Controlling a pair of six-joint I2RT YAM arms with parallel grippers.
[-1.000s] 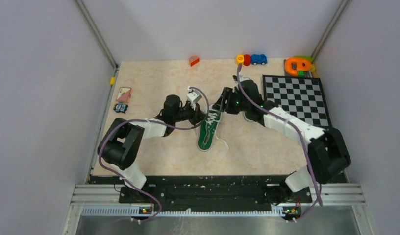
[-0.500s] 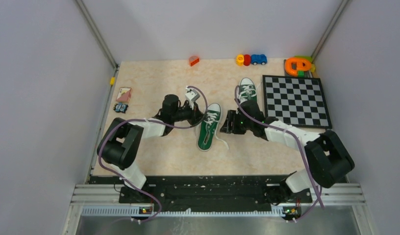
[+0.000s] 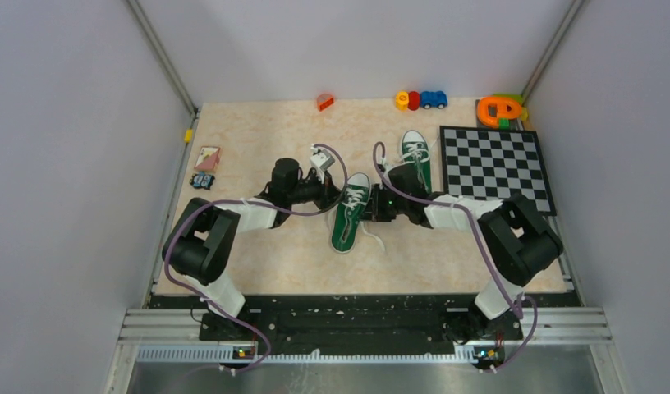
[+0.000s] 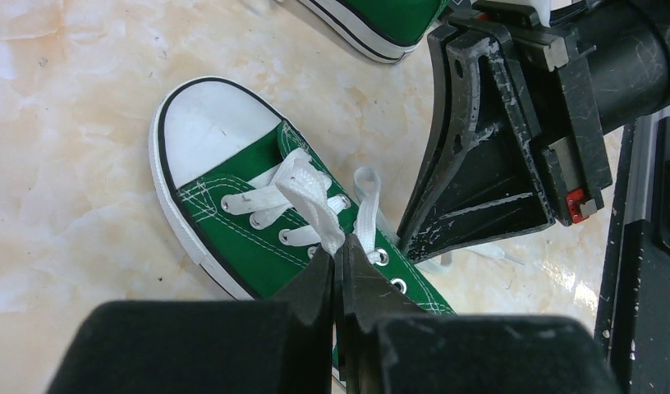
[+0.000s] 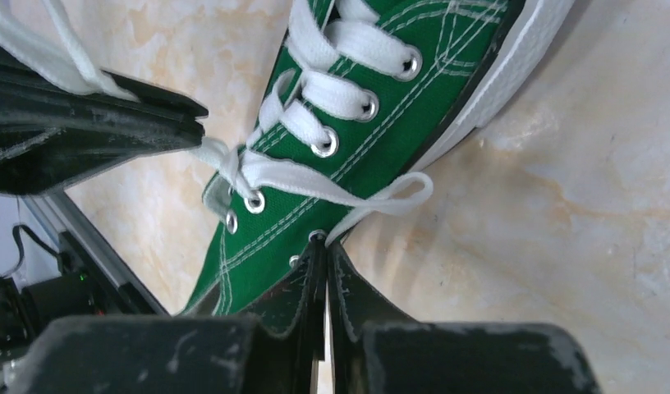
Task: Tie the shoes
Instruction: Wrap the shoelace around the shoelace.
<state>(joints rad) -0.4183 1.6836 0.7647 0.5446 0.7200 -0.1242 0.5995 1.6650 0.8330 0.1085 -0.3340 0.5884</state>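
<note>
One of the shoes [image 3: 348,217] lies mid-table, green canvas with a white toe cap [image 4: 207,131]; the other shoe [image 3: 415,156] lies behind it to the right. My left gripper [image 4: 338,250] is shut on a white lace [image 4: 309,190] pulled up over the eyelets of the near shoe [image 4: 258,238]. My right gripper [image 5: 326,245] is at that shoe's right side [image 5: 381,115], shut on the lace strand [image 5: 385,197] that loops onto the table. In the top view, both grippers meet over the shoe, left gripper [image 3: 340,197] and right gripper [image 3: 371,209].
A checkerboard [image 3: 496,168] lies at the right. Small toys line the back edge: an orange block [image 3: 324,102], toy cars [image 3: 420,100] and an orange-green toy [image 3: 499,109]. Cards [image 3: 207,158] lie at the left.
My right arm swung from over the far shoe down to the near shoe's right side, and its jaws closed on the loose lace. The left arm kept still, holding its lace.
</note>
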